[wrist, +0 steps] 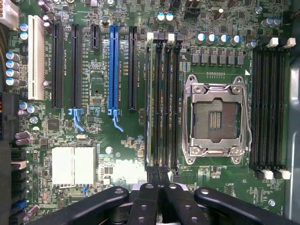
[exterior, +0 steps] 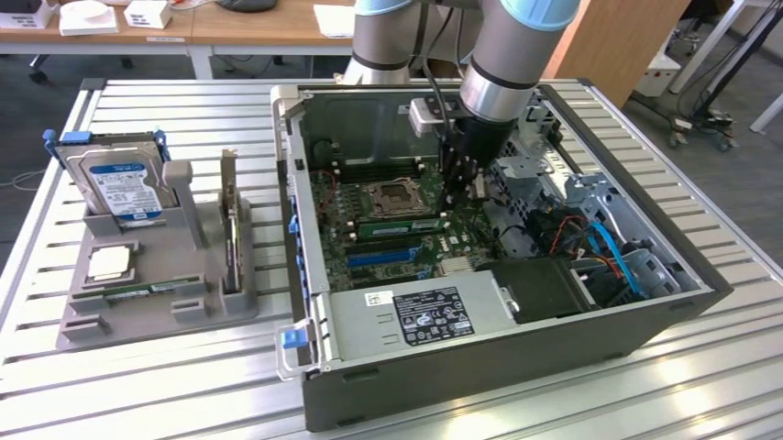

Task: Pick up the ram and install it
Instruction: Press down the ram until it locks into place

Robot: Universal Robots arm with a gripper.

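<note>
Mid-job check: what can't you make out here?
- Exterior view: whether the gripper touches the ram; its tips blend into dark parts.
- Wrist view: the slot latches under the fingers, covered by them.
- Exterior view: hard drive label text, too small.

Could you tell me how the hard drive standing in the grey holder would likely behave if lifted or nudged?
The hard drive looks like a rigid metal-cased block, so probably stiff and heavy for its size. It stands on edge in the grey holder, so a nudge would likely rock it rather than topple it. Its smooth labelled face may be slippery.
</note>
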